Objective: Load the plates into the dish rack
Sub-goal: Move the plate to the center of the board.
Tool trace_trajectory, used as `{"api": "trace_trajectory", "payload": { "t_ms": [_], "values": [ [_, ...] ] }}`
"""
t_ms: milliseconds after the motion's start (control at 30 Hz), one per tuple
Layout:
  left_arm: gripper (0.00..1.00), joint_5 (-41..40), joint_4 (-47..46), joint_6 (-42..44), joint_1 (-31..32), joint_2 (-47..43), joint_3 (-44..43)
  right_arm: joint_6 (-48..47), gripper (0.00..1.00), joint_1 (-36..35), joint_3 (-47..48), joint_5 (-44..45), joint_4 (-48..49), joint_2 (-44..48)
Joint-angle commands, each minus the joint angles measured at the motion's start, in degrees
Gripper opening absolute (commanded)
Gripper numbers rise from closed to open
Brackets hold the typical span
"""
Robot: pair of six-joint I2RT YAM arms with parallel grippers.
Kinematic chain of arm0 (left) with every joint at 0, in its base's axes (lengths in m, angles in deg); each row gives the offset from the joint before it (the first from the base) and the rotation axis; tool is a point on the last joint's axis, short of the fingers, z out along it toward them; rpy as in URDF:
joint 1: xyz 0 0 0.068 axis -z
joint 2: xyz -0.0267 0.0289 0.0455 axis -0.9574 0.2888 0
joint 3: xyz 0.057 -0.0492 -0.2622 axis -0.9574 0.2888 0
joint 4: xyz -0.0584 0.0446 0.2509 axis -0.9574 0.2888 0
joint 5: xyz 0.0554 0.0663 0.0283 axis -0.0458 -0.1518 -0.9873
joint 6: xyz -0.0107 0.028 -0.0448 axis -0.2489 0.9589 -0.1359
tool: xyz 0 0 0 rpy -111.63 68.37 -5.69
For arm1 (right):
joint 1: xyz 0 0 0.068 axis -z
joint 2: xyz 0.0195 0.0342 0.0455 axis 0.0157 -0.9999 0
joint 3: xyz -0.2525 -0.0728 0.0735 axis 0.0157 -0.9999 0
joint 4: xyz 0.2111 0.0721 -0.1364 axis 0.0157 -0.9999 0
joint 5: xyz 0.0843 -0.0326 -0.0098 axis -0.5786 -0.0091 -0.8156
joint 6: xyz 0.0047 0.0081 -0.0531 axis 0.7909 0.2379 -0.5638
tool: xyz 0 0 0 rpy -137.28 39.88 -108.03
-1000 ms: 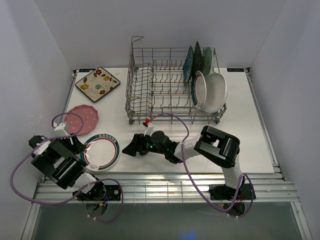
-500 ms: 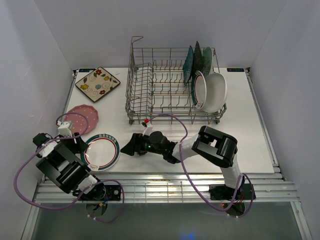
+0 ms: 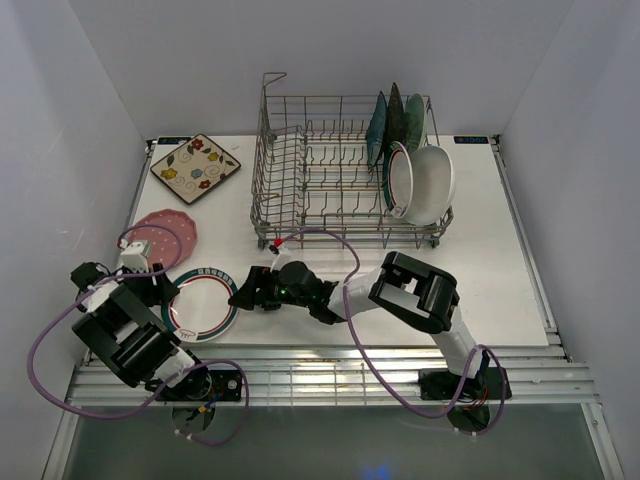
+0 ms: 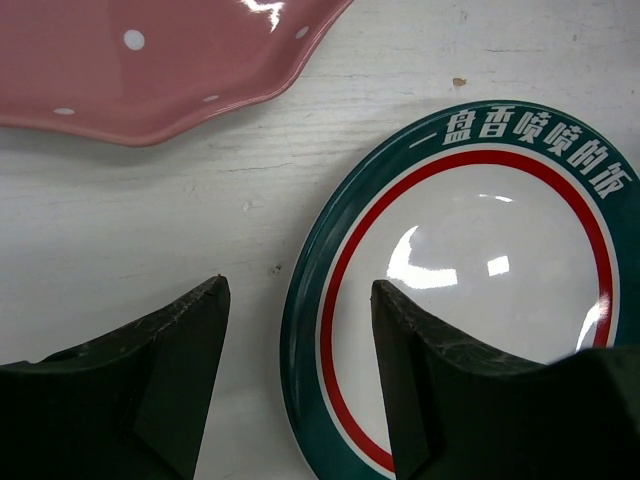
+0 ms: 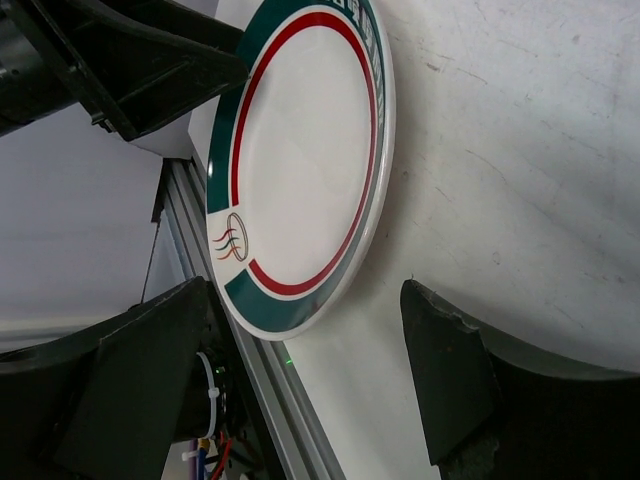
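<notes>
A green-rimmed white round plate (image 3: 204, 303) (image 4: 470, 250) (image 5: 300, 150) lies flat at the table's front left. My left gripper (image 3: 165, 294) (image 4: 300, 298) is open, its fingers straddling that plate's left rim with nothing clamped. My right gripper (image 3: 238, 298) (image 5: 305, 300) is open at the plate's right edge, which reaches in between its fingers. A pink dotted plate (image 3: 163, 238) (image 4: 150, 70) and a cream floral square plate (image 3: 196, 168) lie further back. The dish rack (image 3: 300, 170) holds several plates upright at its right end, among them a plain white one (image 3: 434, 185).
The metal rail along the table's front edge (image 3: 320, 365) (image 5: 250, 400) runs just below the plate. The left arm's purple cable (image 3: 140, 235) loops over the pink plate. The left half of the rack has free tines.
My right gripper has slid left across the table up to the green-rimmed plate's right edge. The left gripper has shifted slightly onto the plate's left rim.
</notes>
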Motion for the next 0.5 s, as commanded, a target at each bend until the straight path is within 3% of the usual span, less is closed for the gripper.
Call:
{"api": "trace_trajectory", "payload": {
  "t_ms": [0, 67, 467],
  "values": [
    [0.69, 0.69, -1.18, 0.0, 1.11, -2.31, 0.72, 0.71, 0.82, -0.45, 2.83, 1.89, -1.91, -1.0],
    [0.69, 0.68, -1.18, -0.18, 1.82, -2.76, 0.72, 0.71, 0.78, -0.45, 3.8, 1.89, -3.14, -1.61],
    [0.68, 0.42, -1.26, -1.4, 3.05, -4.77, 0.37, 0.98, 0.71, -0.63, 9.95, 3.73, -9.21, -5.39]
  ]
}}
